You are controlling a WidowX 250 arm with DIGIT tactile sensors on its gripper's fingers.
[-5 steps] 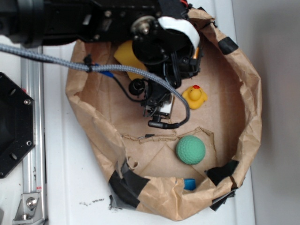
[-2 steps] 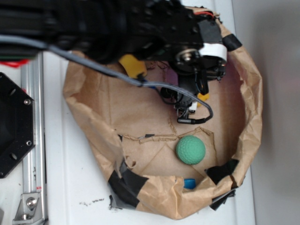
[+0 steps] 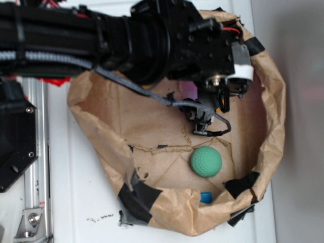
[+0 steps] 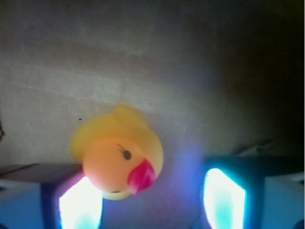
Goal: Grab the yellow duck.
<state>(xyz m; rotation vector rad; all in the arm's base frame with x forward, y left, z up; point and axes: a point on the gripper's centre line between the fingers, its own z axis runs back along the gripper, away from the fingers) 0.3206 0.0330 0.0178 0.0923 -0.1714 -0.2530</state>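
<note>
The yellow duck fills the lower left of the wrist view, lying on brown paper with its round head and red-pink beak turned toward the camera. My gripper is open. Its left finger is just below the duck's head and its right finger stands well off to the duck's right. From the exterior view the black arm and gripper hang over the duck and hide nearly all of it. Only a yellow sliver shows there.
A crumpled brown paper bag forms a walled bowl around the work area, patched with black tape. A green ball lies in front of the gripper and a small blue object by the near wall. A metal rail runs along the left.
The arm has swung right from the bowl's middle to above the duck, covering it. The yellow wedge at the back is now hidden under the arm. The green ball has not moved.
</note>
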